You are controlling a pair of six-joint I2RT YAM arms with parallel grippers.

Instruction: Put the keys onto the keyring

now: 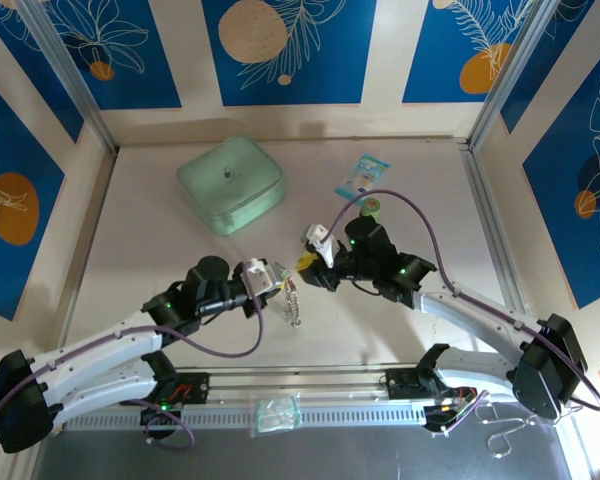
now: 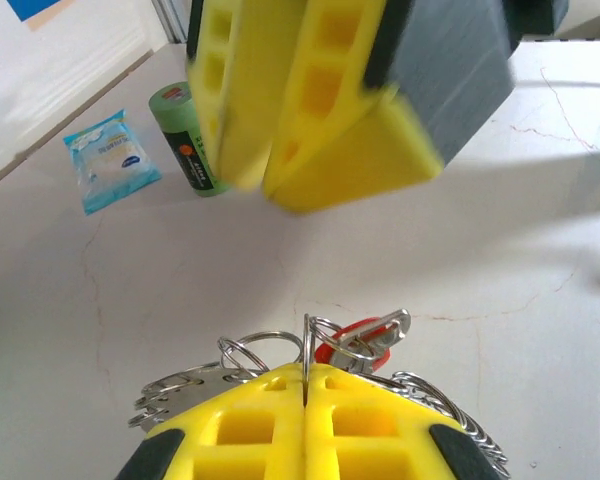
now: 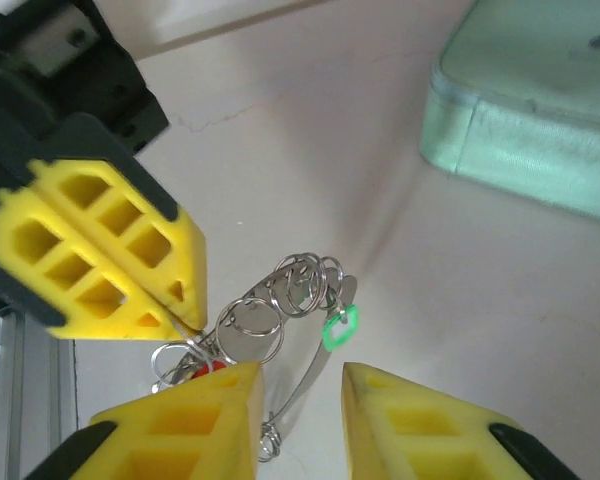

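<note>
Left end effector (image 2: 305, 390), fingers pressed together on the thin wire of the keyring (image 3: 280, 300), faces the right end effector (image 3: 300, 390), whose fingers stand apart beside the ring cluster; red key (image 2: 358, 338) and green key (image 3: 338, 328) sit among the rings at mid-counter (image 1: 380, 330); both arms reach inward, elbows bent

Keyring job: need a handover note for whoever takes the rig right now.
Left gripper: shut on the thin pale hoop keyring with its fringe of small silvery rings.
Right gripper: open, both fingers short of the hoop wire, gripping nothing.
Tiny red-headed key and tiny green-headed key: both in among the rings.
Done: both seem to hang on it, though that is not certain.
Left: confirm, then release.
</note>
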